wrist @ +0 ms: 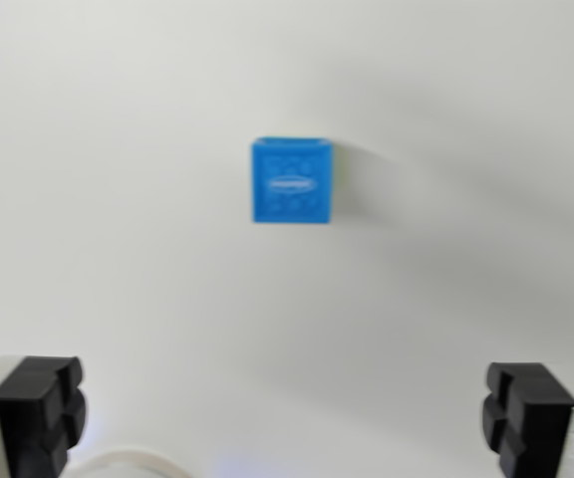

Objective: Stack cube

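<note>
A blue cube (pixel 292 180) with a pale oval mark on its top face lies on a white surface, a little above the middle of the wrist view. My gripper (pixel 282 413) hangs above it, open wide, with nothing between its fingers. One black fingertip (pixel 40 410) shows at the lower left and the other at the lower right of the wrist view. The cube sits beyond the fingertips, roughly centred between them. No second cube is in view.
The white surface (pixel 118 199) fills the whole view. A soft shadow falls across the right side. A pale rounded shape (pixel 128 464) peeks in at the bottom edge.
</note>
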